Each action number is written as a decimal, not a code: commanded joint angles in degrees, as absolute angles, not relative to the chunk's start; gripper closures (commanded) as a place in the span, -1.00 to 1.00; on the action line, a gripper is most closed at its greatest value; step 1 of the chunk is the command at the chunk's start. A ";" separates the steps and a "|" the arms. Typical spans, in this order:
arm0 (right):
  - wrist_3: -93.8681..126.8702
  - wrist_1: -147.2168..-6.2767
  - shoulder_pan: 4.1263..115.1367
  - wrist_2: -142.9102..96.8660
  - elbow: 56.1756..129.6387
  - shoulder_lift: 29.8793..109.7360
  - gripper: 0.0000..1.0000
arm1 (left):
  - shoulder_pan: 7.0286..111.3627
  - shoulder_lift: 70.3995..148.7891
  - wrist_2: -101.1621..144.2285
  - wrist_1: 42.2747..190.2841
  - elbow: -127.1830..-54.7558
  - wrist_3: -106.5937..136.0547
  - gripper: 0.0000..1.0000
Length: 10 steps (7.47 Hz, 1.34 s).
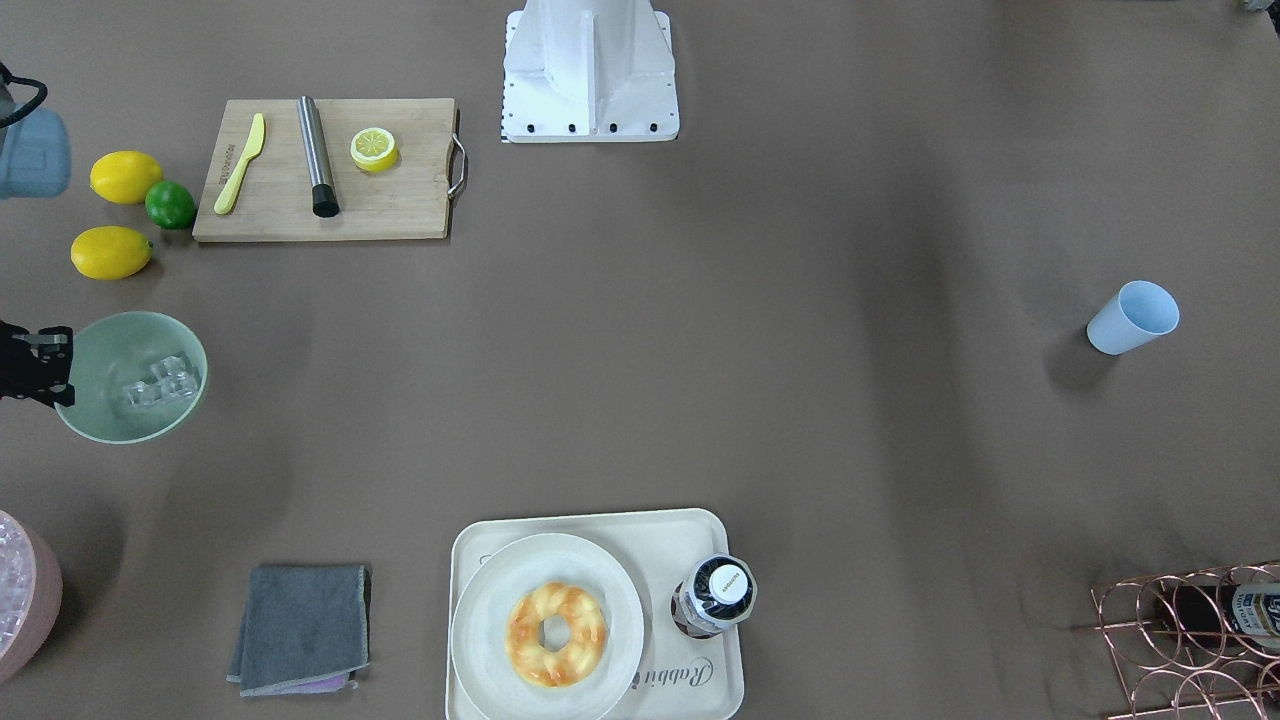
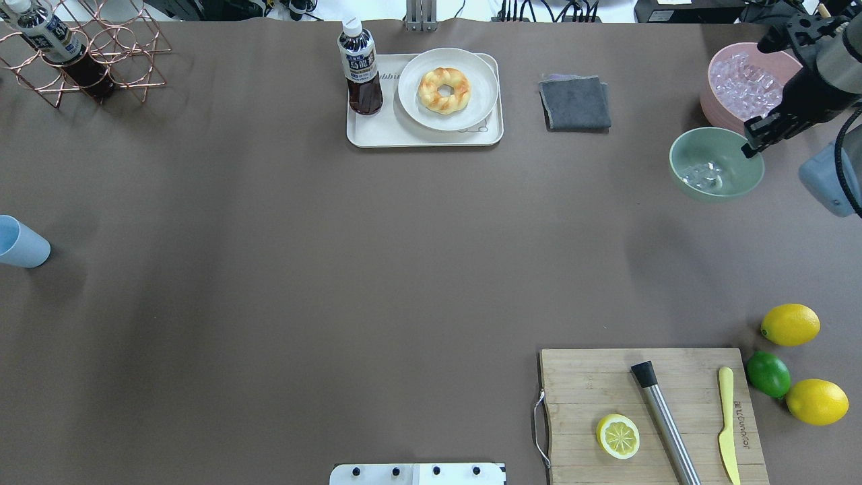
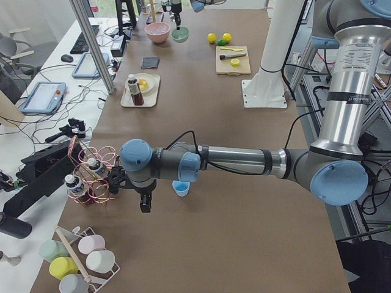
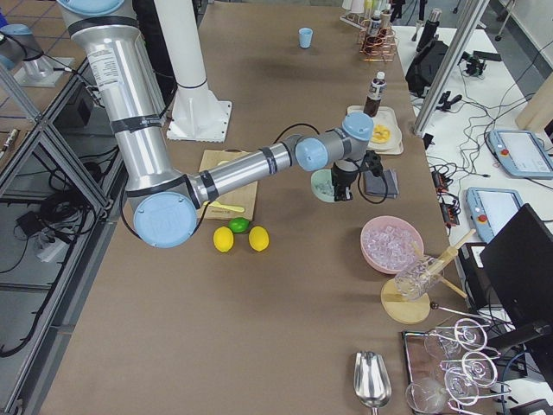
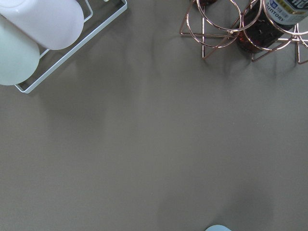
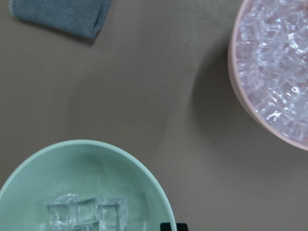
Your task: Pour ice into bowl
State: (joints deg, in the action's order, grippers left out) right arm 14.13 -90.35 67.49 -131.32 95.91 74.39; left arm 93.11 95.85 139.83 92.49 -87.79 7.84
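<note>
The pale mint-green bowl [image 1: 100, 345] is held up above the table on my right side. It also shows in the overhead view [image 2: 737, 151] and the right wrist view [image 6: 72, 163]. A few clear ice cubes [image 1: 160, 385] lie in it, seen too in the overhead view [image 2: 700, 176] and the right wrist view [image 6: 89, 211]. My right gripper [image 1: 50, 368] grips the bowl's outer rim [image 2: 749, 139], its fingers nearly closed. My left gripper [image 3: 145, 204] points down beside the light blue cup [image 3: 181, 188]; I cannot tell whether it is open.
A pink tub [image 2: 714, 111] full of ice stands just beyond the bowl. A grey cloth [image 2: 574, 101], a tray [image 2: 377, 135] with a donut plate and a bottle, a cutting board [image 2: 586, 377], lemons, a lime and a wire rack [image 2: 101, 60] are also on the table.
</note>
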 commanded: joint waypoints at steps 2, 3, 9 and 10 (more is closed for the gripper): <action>3.88 -79.95 73.64 -134.73 86.87 80.32 1.00 | 93.60 89.48 140.10 92.81 -93.33 7.82 -0.95; 0.47 -79.46 75.31 -135.17 84.57 80.33 1.00 | 93.60 89.39 140.18 92.90 -93.43 7.74 -0.95; -1.06 -68.22 76.73 -135.97 80.42 86.65 1.00 | 93.16 86.48 139.92 93.34 -94.83 7.56 -0.95; -1.05 -67.68 76.64 -135.88 80.16 86.92 1.00 | 93.08 86.48 139.57 93.43 -94.83 7.30 -0.95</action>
State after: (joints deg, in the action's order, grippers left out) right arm -1.14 -69.51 76.71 -136.05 80.58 85.96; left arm 93.22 86.54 140.00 93.34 -94.83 7.53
